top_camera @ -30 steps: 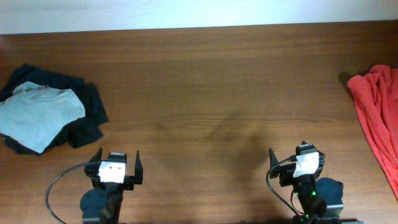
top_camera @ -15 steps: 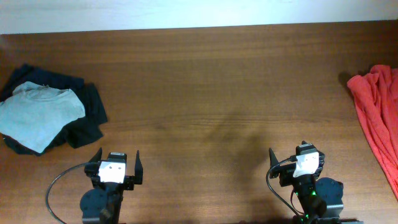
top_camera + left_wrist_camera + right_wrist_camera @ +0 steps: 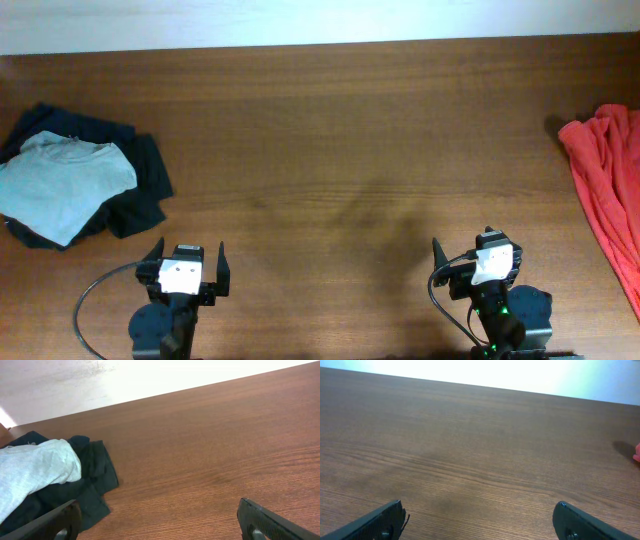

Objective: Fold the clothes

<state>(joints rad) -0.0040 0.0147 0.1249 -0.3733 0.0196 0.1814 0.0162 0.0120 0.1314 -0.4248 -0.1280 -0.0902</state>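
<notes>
Starting at the left gripper point(image 3: 186, 252), low at the near edge of the table point(image 3: 320, 130): fingers spread wide, only bare wood between them. Across to the right gripper point(image 3: 476, 252), same level, other side: likewise wide apart, holding nothing.

Out from the left one, up and toward the left edge: a pale grey-blue tee point(image 3: 60, 185), loosely folded, lying on top of dark navy garments point(image 3: 140, 195) that spill out around and below it. Well apart from the fingers. From the left wrist, same pile off to the left, grey-blue over navy, dark cloth trailing toward the camera.

Ahead of both grippers: brown wood grain, a faint shadow mid-board. Only wood between the right gripper and the far right edge.

And there, well apart from both grippers: the orange-red T-shirt point(image 3: 605, 190), unfolded, crumpled into long ridges, running down the table's right edge and cut off by the frame. Lettering and tag not to be made out. From the right wrist, just a red sliver at the right border.
</notes>
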